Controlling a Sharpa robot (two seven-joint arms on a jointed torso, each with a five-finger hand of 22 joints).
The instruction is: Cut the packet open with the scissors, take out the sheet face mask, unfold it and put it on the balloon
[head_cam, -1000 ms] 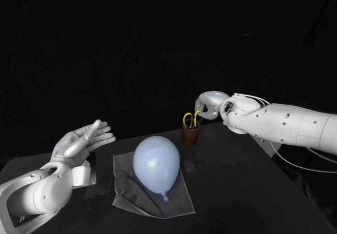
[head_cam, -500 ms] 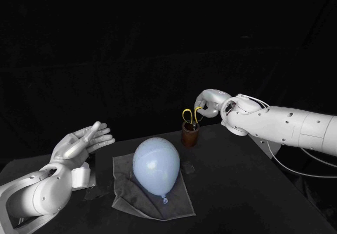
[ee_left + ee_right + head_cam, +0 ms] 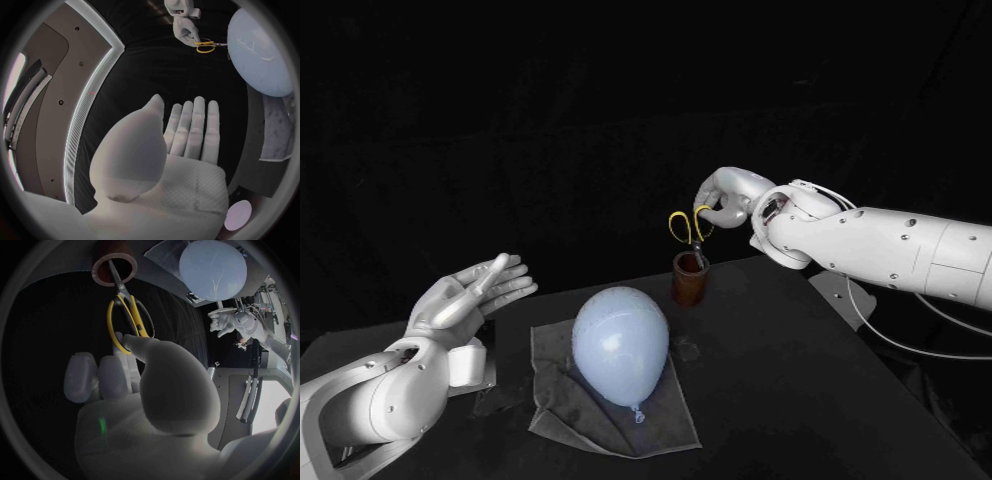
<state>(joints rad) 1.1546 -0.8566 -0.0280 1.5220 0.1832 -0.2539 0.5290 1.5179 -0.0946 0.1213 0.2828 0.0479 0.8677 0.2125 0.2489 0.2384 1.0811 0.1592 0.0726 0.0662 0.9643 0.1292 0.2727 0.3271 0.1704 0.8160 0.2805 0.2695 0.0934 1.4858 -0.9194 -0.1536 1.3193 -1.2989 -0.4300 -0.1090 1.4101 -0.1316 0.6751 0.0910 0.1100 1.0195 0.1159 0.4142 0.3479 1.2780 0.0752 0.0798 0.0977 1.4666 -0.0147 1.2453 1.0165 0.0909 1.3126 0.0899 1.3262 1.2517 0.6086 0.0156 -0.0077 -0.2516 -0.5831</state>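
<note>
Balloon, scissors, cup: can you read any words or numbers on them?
There are no words, numbers or signs that can be read.
On the balloon: faint pale marks in the left wrist view, too blurred to read.
On the scissors: plain yellow handles, no label seen.
On the brown cup: no label seen.

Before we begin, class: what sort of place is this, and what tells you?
Probably a robotics test bench or lab. A black table against a dark backdrop; the right robot hand holds yellow scissors over a brown cup; a pale balloon lies on a cloth.
</note>
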